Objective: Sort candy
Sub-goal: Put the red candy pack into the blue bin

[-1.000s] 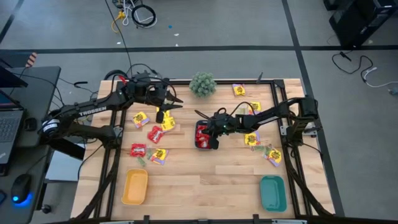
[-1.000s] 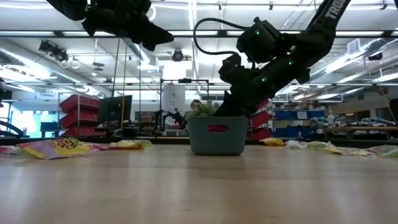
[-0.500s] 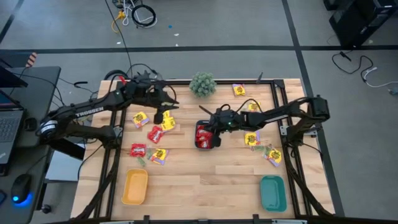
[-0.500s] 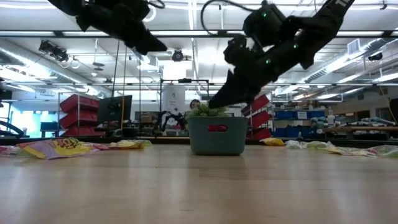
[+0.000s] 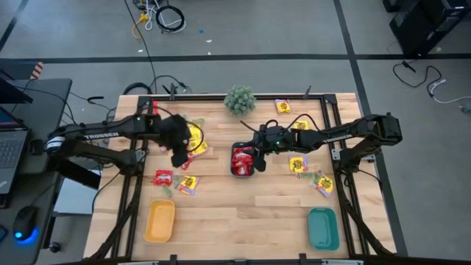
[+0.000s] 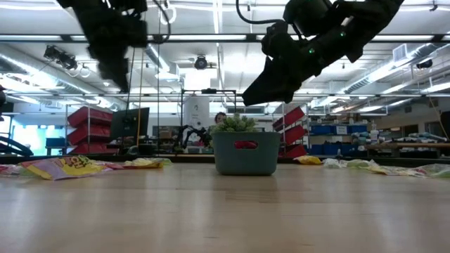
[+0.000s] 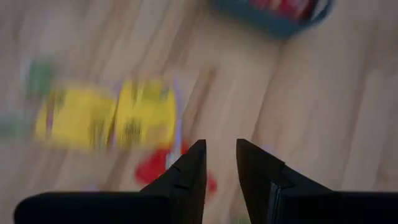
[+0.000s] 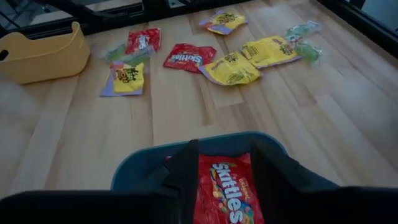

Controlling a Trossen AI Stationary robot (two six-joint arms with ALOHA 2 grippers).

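The candy was a scatter of small, flat, crinkly foil-wrapped packets, and they looked light, limp and slick: likely to slide on the pale wooden table [image 5: 250, 210] if nudged, best pinched across a short edge or a raised corner, not pressed flat. In the middle of the table a shiny red Skittles packet [image 8: 225, 190] lay inside a small teal plastic bin [image 8: 140, 168], directly below the right gripper [image 8: 224, 163], whose dark fingers stood apart and held nothing. More packets lay on the left side of the table: two yellow packets with dark print [image 7: 106, 116] side by side and a red packet [image 7: 158, 169] just beyond the left gripper [image 7: 219, 163], which hovered above them with its fingers a little apart and empty. Further yellow packets [image 5: 298, 163] lay on the right side. A yellow oblong plastic tray [image 5: 160, 221] and a teal oblong plastic tray [image 5: 322, 228] sat near the front edge, both seemingly without candy. The left wrist view was smeared, so print and any tiny pale green pieces there could not be made out; in the high view the left arm covered some packets, and the low view showed the bin's wall, some red through its handle slot, and packets on the table.
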